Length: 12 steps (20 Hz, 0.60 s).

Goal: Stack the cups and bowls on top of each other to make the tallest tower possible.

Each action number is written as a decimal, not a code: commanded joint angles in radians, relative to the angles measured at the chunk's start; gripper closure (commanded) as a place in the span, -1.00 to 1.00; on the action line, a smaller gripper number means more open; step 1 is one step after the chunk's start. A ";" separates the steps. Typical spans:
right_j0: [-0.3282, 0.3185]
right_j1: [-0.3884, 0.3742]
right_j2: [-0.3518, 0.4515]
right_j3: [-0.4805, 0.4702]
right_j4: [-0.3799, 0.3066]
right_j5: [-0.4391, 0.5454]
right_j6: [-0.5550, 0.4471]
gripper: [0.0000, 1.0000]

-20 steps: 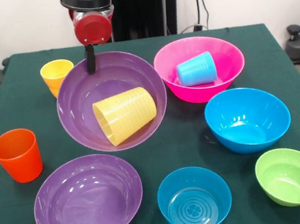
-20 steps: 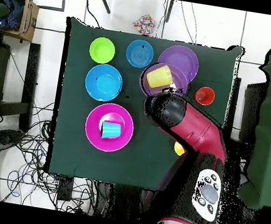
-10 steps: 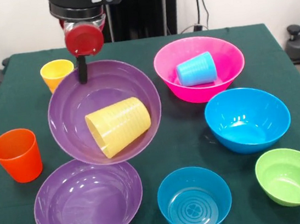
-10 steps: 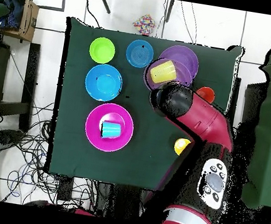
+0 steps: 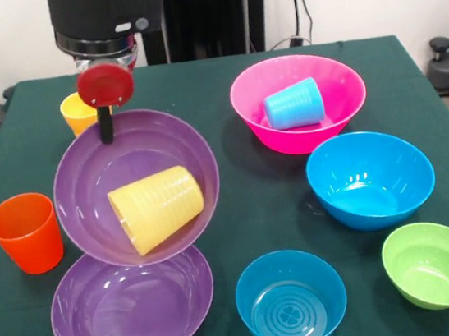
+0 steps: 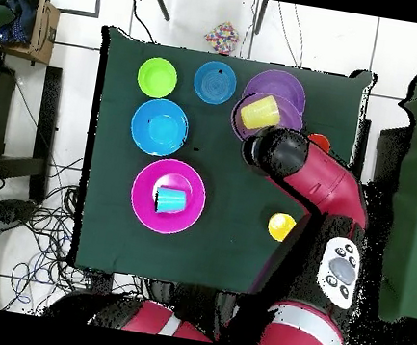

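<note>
My gripper [image 5: 106,132] is shut on the far rim of a wide purple bowl [image 5: 94,185], which hangs tilted above the table. A pale yellow ribbed cup [image 5: 157,208] lies on its side inside that bowl. The bowl's low edge overlaps the second purple bowl [image 5: 121,322], which rests on the table below it. An orange cup [image 5: 24,233] stands to the left, and an amber-yellow cup [image 5: 75,113] is half hidden behind the gripper. In the overhead view the arm [image 6: 282,163] hides the gripper, while the held bowl [image 6: 240,127] and yellow cup [image 6: 260,112] show.
A big pink bowl [image 5: 337,108] holds a light blue cup [image 5: 293,103] on its side. In front of it stand a big blue bowl [image 5: 371,178], a small blue bowl [image 5: 292,300] and a small green bowl [image 5: 434,263]. The amber-yellow cup [image 6: 281,227] stands alone near the arm.
The gripper has carried the purple bowl with the yellow cup leftward and nearer in the front view, until it overlaps the second purple bowl. The cup has stayed in place inside.
</note>
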<state>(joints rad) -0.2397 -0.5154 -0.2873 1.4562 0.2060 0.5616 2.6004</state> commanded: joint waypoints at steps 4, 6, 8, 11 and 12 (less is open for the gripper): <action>-0.020 0.059 0.109 -0.037 -0.072 -0.023 -0.064 1.00; -0.020 0.068 0.108 -0.037 -0.077 -0.041 -0.064 1.00; -0.021 0.081 0.107 -0.031 -0.081 -0.066 -0.061 1.00; -0.025 0.110 0.111 -0.036 -0.088 -0.113 -0.063 1.00; -0.027 0.116 0.117 -0.033 -0.089 -0.130 -0.064 1.00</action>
<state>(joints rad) -0.2523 -0.4408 -0.2871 1.4551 0.2066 0.5225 2.6004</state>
